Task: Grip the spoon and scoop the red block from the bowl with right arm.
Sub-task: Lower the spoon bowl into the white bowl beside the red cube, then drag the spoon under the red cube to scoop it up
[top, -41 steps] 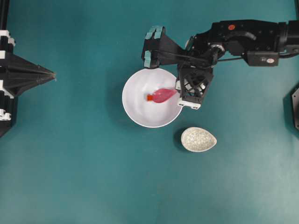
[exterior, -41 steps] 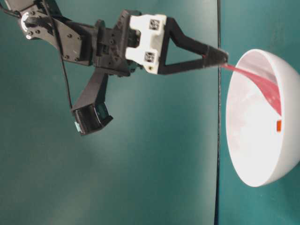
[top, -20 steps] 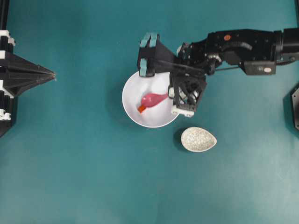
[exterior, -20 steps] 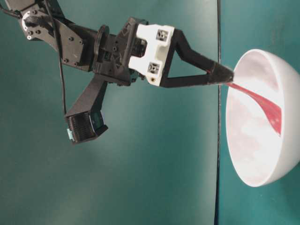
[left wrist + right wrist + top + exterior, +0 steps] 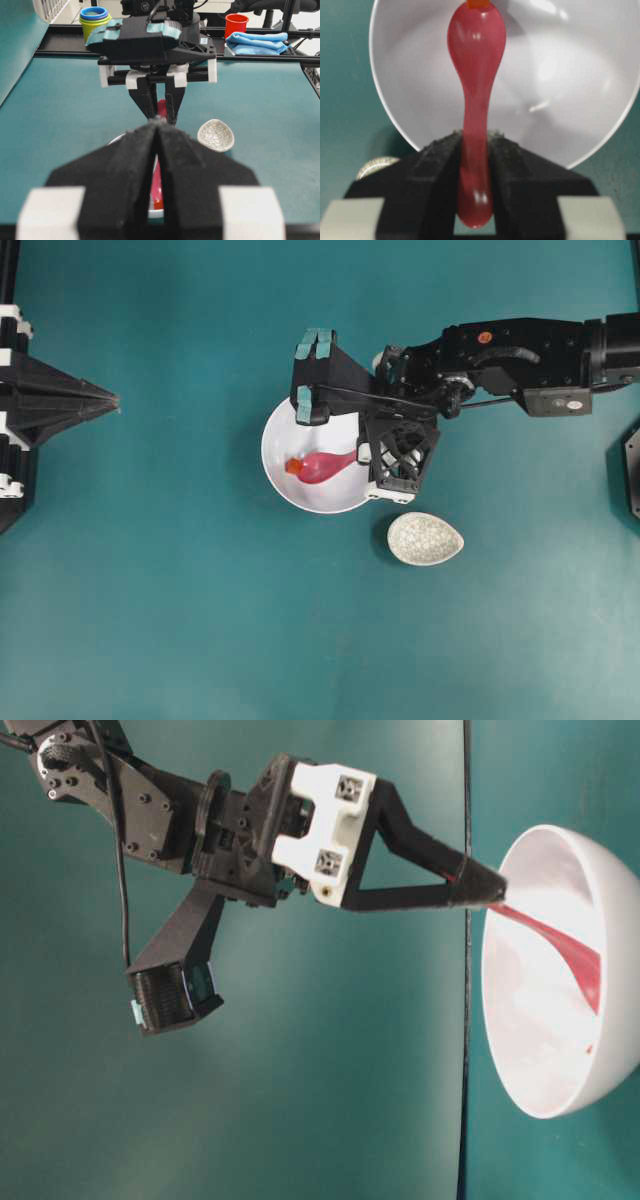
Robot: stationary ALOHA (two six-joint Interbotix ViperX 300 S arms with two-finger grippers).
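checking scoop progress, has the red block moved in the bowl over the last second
Yes. In the overhead view the red block has slid left and down toward the bowl rim, pushed at the spoon tip.
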